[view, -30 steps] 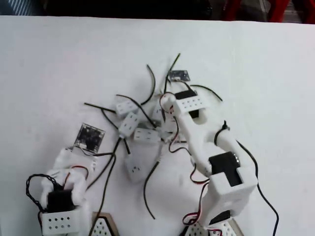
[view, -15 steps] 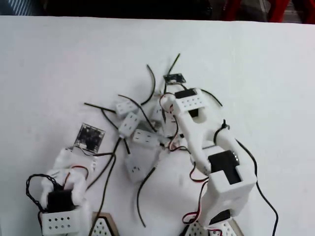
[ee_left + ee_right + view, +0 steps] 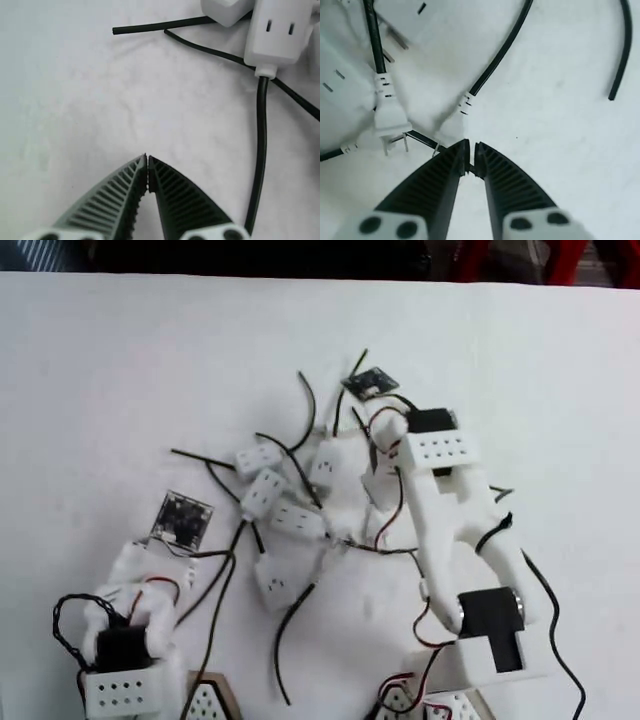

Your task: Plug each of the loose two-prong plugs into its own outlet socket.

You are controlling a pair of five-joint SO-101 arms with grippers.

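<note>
The pick-up step looks to be in hand. The right gripper (image 3: 471, 148), at the right edge of the socket cluster (image 3: 262, 492), has its fingers nearly closed with nothing between them, beside a white plug (image 3: 451, 129). The left gripper (image 3: 147, 161), closed on nothing, hangs left of the cluster. Next, the plug probably needs gripping and lifting clear, and its prongs lining up with a free socket's slots.

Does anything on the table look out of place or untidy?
Yes. The sockets and cords lie tangled in a heap at odd angles, and a plug lies loose with its prongs bare.
</note>
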